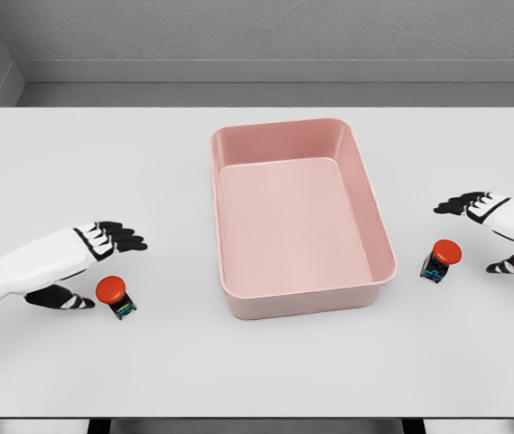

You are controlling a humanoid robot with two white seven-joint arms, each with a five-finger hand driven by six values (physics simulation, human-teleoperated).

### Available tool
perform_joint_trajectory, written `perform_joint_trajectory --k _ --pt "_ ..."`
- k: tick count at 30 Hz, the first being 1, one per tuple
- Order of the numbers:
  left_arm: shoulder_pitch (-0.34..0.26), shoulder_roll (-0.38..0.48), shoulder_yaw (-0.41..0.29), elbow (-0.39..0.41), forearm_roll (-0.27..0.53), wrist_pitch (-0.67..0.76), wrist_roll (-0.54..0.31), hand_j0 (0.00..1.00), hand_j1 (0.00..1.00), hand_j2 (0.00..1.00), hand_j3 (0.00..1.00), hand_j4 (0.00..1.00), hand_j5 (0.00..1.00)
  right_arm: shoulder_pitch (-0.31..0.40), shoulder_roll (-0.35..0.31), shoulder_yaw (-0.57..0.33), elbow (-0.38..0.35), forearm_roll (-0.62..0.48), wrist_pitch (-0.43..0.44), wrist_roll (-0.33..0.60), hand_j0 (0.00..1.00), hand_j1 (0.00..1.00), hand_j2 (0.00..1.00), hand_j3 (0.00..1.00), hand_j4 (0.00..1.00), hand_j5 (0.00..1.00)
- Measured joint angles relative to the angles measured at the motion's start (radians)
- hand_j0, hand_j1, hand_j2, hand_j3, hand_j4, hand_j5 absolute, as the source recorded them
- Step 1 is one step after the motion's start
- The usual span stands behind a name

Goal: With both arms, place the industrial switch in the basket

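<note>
The left hand [94,262] hovered low over the white table [76,163] with fingers spread and thumb dropped, holding nothing; the right hand [500,237] mirrored it at the far side, likewise open and empty. Each faced its own industrial switch. The left switch [115,297], a red mushroom button on a dark base, stood just beside the left thumb, slightly nearer the robot than the fingers. The right switch [441,260] stood tilted a little, just inboard of the right hand, between it and the pink basket [378,271]. The basket sat in the middle of the table with nothing in it, so the step in hand looked like the reach before the grasp.

To do it well, each hand would probably need to settle with thumb and fingers on opposite sides of the dark base or under the red cap, since the rounded cap could slip. The right switch, being tilted, might tip if nudged, so closing gently from both sides seemed wiser than pushing.
</note>
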Motion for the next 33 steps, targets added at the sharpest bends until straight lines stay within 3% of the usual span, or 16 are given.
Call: perform_joint_trajectory --k 9,13,18,23,28,33 --pt "0.018 -0.003 -0.001 -0.012 0.0 0.0 -0.001 1.0 1.0 1.0 1.0 1.0 1.0 0.021 -0.001 0.002 -0.045 -0.015 0.0 0.006 1.0 1.0 1.0 1.0 1.0 1.0" --pt "0.028 -0.002 -0.001 -0.017 0.0 0.0 -0.005 0.94 0.94 0.94 0.94 0.94 0.94 0.023 -0.004 0.003 -0.055 -0.017 0.0 0.009 1.0 1.0 1.0 1.0 1.0 1.0" --pt "0.029 -0.002 -0.001 -0.023 0.0 0.0 -0.012 0.8 0.8 0.8 0.8 0.8 0.8 0.035 -0.003 0.003 -0.087 -0.016 0.0 0.013 1.0 1.0 1.0 1.0 1.0 1.0" --pt "0.031 -0.002 -0.002 -0.029 0.0 0.0 -0.014 0.8 0.8 0.8 0.8 0.8 0.8 0.037 0.016 0.003 -0.098 -0.015 0.0 0.015 1.0 1.0 1.0 1.0 1.0 1.0" --pt "0.04 -0.002 -0.002 -0.037 0.0 0.0 -0.015 0.79 0.79 0.79 0.79 0.79 0.79 0.037 0.025 0.002 -0.096 -0.014 0.0 0.016 0.87 0.87 0.87 0.87 0.87 0.87" --pt "0.044 -0.002 -0.002 -0.038 -0.001 0.0 -0.023 0.67 0.67 0.67 0.67 0.67 0.67 0.043 0.024 0.002 -0.08 -0.009 0.0 0.016 0.87 0.87 0.87 0.87 0.87 0.87"
